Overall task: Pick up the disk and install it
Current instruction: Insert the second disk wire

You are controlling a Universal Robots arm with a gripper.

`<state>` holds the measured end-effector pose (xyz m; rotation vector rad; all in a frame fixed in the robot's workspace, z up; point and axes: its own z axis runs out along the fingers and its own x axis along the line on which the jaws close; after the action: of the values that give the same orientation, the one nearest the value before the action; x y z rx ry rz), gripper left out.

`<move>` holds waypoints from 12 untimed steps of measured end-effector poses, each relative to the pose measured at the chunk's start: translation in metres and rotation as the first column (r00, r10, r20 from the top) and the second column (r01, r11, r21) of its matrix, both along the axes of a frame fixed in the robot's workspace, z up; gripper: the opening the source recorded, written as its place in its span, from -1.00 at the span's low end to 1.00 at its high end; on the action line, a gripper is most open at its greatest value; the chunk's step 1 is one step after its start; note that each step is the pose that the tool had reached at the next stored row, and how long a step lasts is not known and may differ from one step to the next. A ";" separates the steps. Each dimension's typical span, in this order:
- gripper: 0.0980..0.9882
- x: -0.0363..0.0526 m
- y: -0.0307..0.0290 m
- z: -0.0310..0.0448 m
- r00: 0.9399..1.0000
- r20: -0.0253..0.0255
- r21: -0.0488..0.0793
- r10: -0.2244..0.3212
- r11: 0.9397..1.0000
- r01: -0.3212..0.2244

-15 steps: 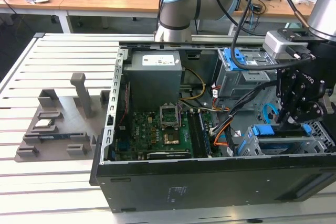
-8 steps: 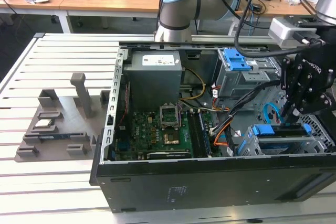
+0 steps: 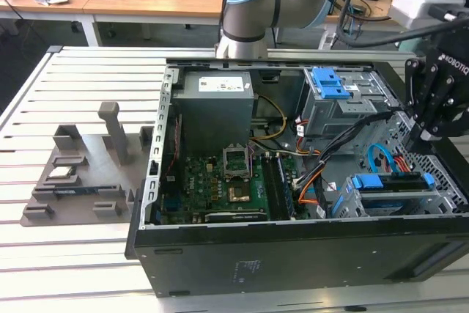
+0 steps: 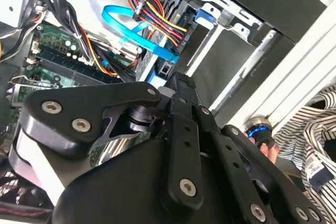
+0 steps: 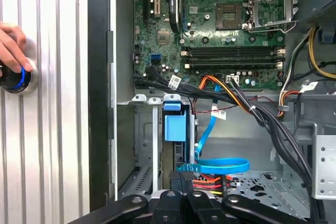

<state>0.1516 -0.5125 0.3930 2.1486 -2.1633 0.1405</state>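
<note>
The disk [image 3: 390,182] stands on its edge in the drive cage at the case's front corner, on the exterior view's right; its blue frame shows along the edge. In the first wrist view the disk's blue frame [image 5: 174,125] sits inside the metal bay. My gripper [image 3: 419,139] hangs just above the cage's outer end, close to the disk's end. Its fingers meet in the first wrist view, gripper [image 5: 184,178] shut with nothing seen between them. The gripper [image 4: 180,80] points at the bay in the second wrist view.
The open computer case [image 3: 220,262] lies on a slatted white table, with motherboard [image 3: 220,181], blue data cable [image 5: 212,166] and wire bundles near the bay. A grey fixture [image 3: 73,174] stands on the exterior view's left. A hand [image 5: 10,43] rests on a blue-ringed button [image 5: 16,80].
</note>
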 end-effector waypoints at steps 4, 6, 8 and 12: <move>-0.98 0.0000 0.0010 0.0084 1.000 0.000 0.001 0.000 1.000 0.000; -0.98 0.0000 0.0010 0.0098 1.000 0.000 0.002 0.000 1.000 0.000; -0.98 0.0000 0.0011 0.0099 1.000 0.000 0.003 0.000 1.000 0.000; -0.98 0.0000 0.0011 0.0099 1.000 0.000 0.003 0.000 1.000 0.000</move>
<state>0.1516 -0.5115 0.4029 2.1504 -2.1652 0.1370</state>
